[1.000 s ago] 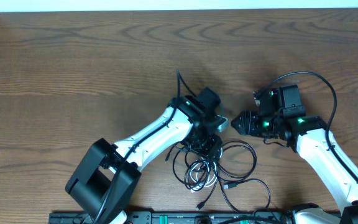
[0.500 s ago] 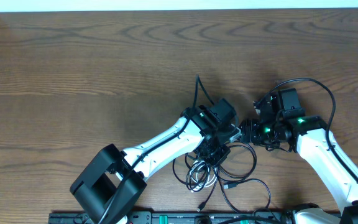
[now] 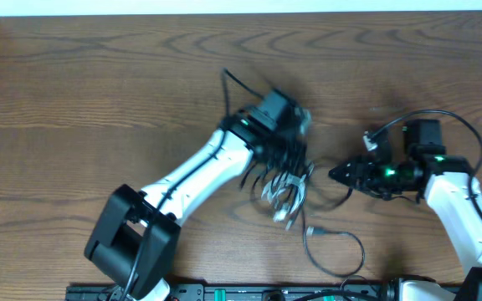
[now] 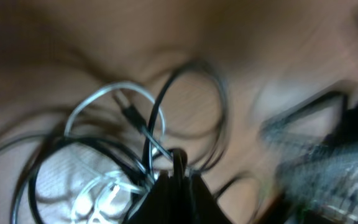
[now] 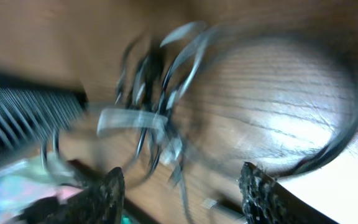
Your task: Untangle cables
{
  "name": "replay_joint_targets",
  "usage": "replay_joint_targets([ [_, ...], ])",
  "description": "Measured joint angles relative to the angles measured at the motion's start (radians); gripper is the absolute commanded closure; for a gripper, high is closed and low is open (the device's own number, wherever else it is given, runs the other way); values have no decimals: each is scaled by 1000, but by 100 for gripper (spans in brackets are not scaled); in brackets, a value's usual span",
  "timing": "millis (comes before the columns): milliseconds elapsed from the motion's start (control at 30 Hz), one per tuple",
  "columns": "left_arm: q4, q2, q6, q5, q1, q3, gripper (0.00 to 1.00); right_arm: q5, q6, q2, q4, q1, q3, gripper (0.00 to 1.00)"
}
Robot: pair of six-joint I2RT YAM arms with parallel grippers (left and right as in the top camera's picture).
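Pinching the cables (image 3: 287, 191) shut, the left pincer (image 4: 178, 165) holds them near the open, empty right pincer (image 3: 337, 174).

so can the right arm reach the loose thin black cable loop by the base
probably yes: the open right hand is close to the black cable loop, nothing standing between.

Heavy motion blur, both wrist views
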State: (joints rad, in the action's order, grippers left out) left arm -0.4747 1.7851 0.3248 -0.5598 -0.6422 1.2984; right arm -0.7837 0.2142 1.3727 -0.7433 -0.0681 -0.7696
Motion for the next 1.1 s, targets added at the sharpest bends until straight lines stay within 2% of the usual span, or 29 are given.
replay_joint_targets([
  [133,288,0,175,-93,71,10,93,-110,-42,0,-5,-63,0,41],
  [233,340,-4,258,-102,82,15,93,-161,-60,0,-5,-72,0,41],
  [333,244,-8,292,-78,66,17,93,-185,-66,0,-5,-72,0,43],
  [467,92,-9,264,-25,21,15,93,-197,-34,0,21,-72,0,47],
  [600,-17,-9,160,21,-21,14,93,-159,16,0,42,-72,0,49],
  [767,-179,-8,68,121,-28,22,92,-30,53,0,46,-82,0,47],
  [833,-293,-8,49,177,-18,49,84,-3,60,0,52,-99,0,45],
  [867,-334,-8,34,201,-9,68,77,7,64,0,53,-109,0,44],
  [900,-378,-6,16,227,4,105,66,24,66,0,55,-122,0,42],
  [933,-391,-6,-5,241,13,130,61,39,67,0,53,-128,0,37],
  [1000,-405,-5,-37,267,31,206,54,74,68,0,47,-133,0,25],
  [1067,-353,-5,-84,301,41,282,51,115,73,0,22,-133,0,1],
  [1100,-309,-5,-105,312,43,308,50,141,73,0,6,-133,0,1],
])
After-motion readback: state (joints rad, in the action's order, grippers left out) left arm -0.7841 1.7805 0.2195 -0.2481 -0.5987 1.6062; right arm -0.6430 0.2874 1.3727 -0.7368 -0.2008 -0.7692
